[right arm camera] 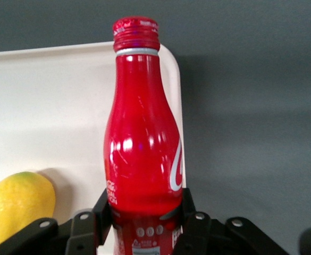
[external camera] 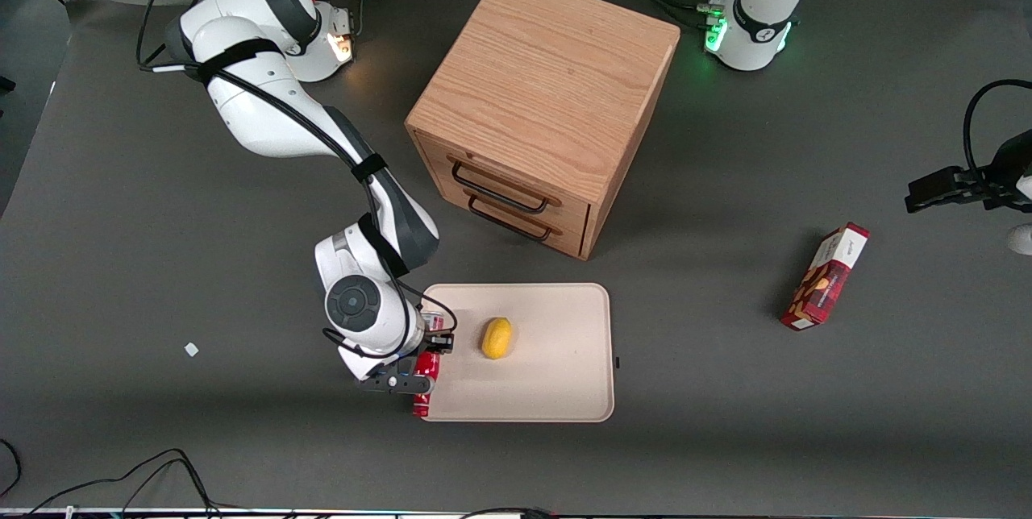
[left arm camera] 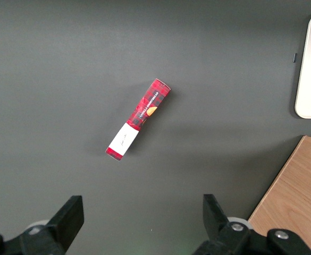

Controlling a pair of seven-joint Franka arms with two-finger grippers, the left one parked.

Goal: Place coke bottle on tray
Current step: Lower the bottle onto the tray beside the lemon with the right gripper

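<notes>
Over the tray's [external camera: 556,390] edge, the hand [external camera: 422,361] grips the coke bottle [right arm camera: 143,143] between its fingers.

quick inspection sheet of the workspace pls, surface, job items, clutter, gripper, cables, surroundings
surface: dark grey table; small white scrap toward the working arm's end
job's things: coke bottle held lying over the tray's rim; tray in front of the cabinet's drawers
clutter: lemon on the tray; red snack box toward the parked arm's end
grippers: gripper shut on the bottle's lower body, at the tray's edge
cables: black cables at the table edge nearest the front camera
surroundings: wooden drawer cabinet, both drawers shut
</notes>
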